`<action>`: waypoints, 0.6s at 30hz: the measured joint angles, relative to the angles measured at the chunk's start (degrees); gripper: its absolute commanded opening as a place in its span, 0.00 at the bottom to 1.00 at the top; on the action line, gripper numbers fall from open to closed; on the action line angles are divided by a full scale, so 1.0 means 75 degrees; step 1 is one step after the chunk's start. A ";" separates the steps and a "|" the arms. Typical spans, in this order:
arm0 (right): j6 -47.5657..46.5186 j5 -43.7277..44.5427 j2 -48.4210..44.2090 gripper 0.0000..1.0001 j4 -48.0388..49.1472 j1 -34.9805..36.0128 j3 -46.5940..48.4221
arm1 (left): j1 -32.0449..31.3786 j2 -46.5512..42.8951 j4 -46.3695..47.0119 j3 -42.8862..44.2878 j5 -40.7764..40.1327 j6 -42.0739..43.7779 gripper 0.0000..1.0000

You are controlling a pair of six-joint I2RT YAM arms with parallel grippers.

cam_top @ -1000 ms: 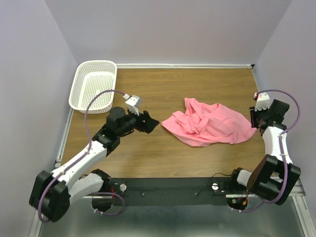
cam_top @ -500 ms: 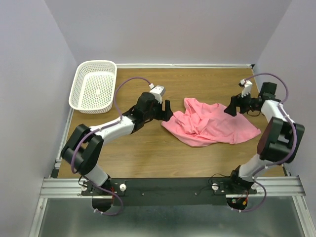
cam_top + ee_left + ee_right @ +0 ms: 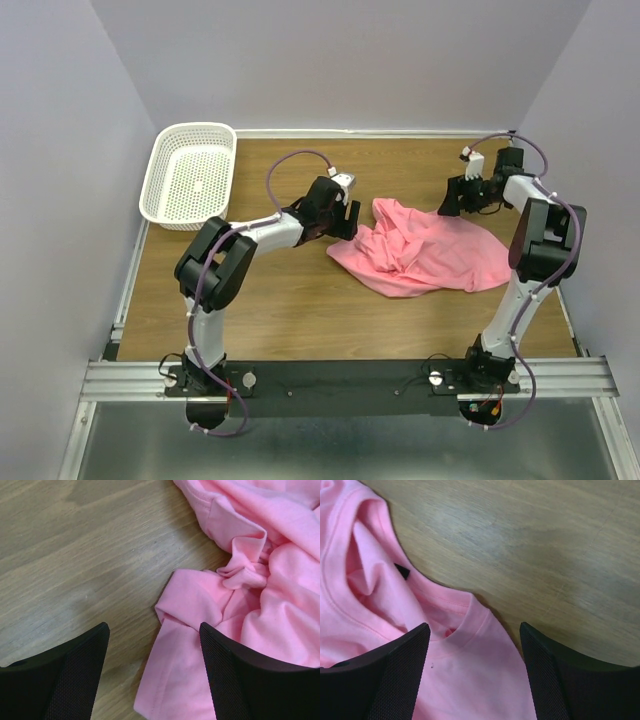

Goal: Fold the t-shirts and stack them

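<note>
T-shirt [image 3: 420, 250] is lying crumpled, salmon-pink, right of centre on the wooden surface [image 3: 290, 300], not yet spread or folded.

Left end effector [image 3: 345, 222] is hovering at the garment's left edge, jaws wide apart and gripping nothing. The left wrist view is showing a bunched fabric corner [image 3: 167, 612] lying between the two finger tips.

Right end effector [image 3: 447, 197] is hovering at the far right edge, likewise released and empty, with the neckline [image 3: 462, 625] sitting between its fingers.

Judgement: each arm is lining up on an opposite edge so that the two can pinch the cloth and pull it flat before any fold is being attempted.

White basket [image 3: 195, 185] is standing well apart at the far left corner, away from both arms' targets.
</note>
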 measured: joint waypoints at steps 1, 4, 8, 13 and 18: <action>0.0023 0.0085 0.0055 0.76 0.0000 0.0029 0.0009 | 0.0000 0.0047 -0.0058 0.0038 0.0009 0.0015 0.80; 0.0102 0.0358 0.0286 0.65 0.0009 0.0128 0.0038 | 0.0003 0.0105 -0.0175 0.0087 0.0076 0.0023 0.79; 0.0204 0.0632 0.0321 0.34 0.0000 0.0166 0.0105 | 0.0000 0.0242 -0.0216 0.0286 0.0326 0.0044 0.74; 0.0283 0.0793 0.0332 0.16 -0.0064 0.0166 0.0105 | 0.0000 0.0600 -0.0207 0.0560 0.0676 0.0032 0.67; 0.0312 0.0863 0.0332 0.10 -0.0082 0.0166 0.0099 | 0.0000 0.0711 -0.0236 0.0562 0.0976 0.0044 0.53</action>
